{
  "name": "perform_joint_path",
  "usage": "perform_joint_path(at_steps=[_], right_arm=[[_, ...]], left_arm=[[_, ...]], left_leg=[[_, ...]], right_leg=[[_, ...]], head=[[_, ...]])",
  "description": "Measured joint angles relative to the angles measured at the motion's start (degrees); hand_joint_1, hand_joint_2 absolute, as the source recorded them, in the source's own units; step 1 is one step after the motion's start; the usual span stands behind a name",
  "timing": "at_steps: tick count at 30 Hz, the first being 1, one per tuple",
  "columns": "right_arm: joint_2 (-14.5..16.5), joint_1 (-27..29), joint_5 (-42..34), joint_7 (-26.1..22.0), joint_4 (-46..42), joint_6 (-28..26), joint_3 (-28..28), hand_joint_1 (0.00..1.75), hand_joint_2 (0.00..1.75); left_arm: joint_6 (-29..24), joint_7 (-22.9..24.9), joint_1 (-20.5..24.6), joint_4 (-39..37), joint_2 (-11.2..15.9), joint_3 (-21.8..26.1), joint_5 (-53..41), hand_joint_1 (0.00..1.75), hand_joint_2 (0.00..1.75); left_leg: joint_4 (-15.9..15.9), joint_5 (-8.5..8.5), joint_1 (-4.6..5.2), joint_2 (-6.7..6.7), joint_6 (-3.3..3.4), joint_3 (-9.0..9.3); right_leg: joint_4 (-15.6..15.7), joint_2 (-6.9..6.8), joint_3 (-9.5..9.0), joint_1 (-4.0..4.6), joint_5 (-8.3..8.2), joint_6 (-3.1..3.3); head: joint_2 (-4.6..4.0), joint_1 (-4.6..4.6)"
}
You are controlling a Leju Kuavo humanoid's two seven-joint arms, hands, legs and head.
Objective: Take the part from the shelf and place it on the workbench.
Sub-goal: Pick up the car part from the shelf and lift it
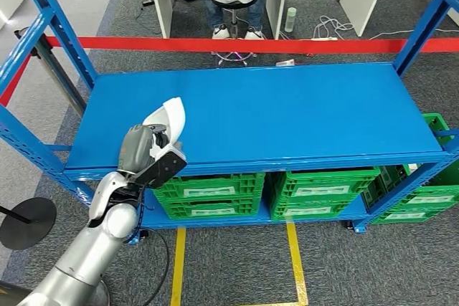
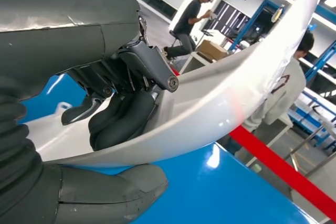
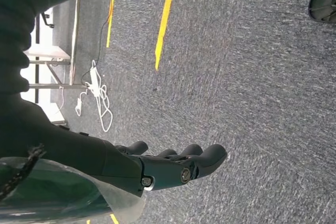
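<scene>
Part (image 1: 168, 117) — curved, white — gripped in left hand (image 1: 142, 150).

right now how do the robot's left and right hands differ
The left hand grips the white part over the blue shelf top; the right hand holds nothing, fingers extended. The left is raised at the shelf's front edge; the right hangs over grey carpet. Both have dark fingers.

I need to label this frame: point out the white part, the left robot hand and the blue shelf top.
white part (image 1: 168, 118), head view, on its curved upper end above the fingers.
left robot hand (image 1: 142, 147), head view, on the grey back of the hand.
blue shelf top (image 1: 303, 109), head view, on its bare middle.
</scene>
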State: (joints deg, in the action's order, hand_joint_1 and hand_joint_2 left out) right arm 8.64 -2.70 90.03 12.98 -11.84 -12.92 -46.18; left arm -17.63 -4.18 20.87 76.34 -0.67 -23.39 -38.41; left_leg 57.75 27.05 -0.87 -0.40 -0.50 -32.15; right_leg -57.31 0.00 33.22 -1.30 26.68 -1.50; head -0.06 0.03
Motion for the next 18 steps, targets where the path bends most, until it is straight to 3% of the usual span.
perform_joint_path(at_steps=[4, 13, 18], right_arm=[[0.1, 0.0, 0.0, 0.0, 0.0, 0.0, 0.0, 0.00, 1.75], [0.4, 0.0, 0.0, 0.6, 0.0, -0.8, 0.0, 0.00, 1.75], [0.5, 0.1, 0.0, 0.1, 0.0, -0.9, 0.1, 0.00, 1.75]], left_arm=[[-0.8, -1.8, -0.9, 1.5, -0.4, 0.8, 2.7, 1.75, 1.75], [-7.7, -12.0, -7.2, 7.7, -4.0, 2.3, 21.0, 1.75, 1.75], [-10.8, -24.7, -11.3, 13.8, -5.9, 2.1, 28.4, 1.75, 1.75]], left_leg=[[0.0, 0.00, 0.00, 0.00, 0.00, 0.00], [0.0, 0.12, 0.00, 0.00, 0.03, -0.02], [0.0, 0.15, 0.00, 0.02, 0.04, -0.03]], right_leg=[[0.0, 0.01, 0.00, 0.00, 0.00, 0.00], [0.0, 0.00, 0.01, 0.00, 0.09, 0.00], [0.0, 0.02, 0.04, 0.00, 0.12, 0.01]], head=[[0.00, 0.00], [-0.01, 0.00], [-0.01, -0.01]])
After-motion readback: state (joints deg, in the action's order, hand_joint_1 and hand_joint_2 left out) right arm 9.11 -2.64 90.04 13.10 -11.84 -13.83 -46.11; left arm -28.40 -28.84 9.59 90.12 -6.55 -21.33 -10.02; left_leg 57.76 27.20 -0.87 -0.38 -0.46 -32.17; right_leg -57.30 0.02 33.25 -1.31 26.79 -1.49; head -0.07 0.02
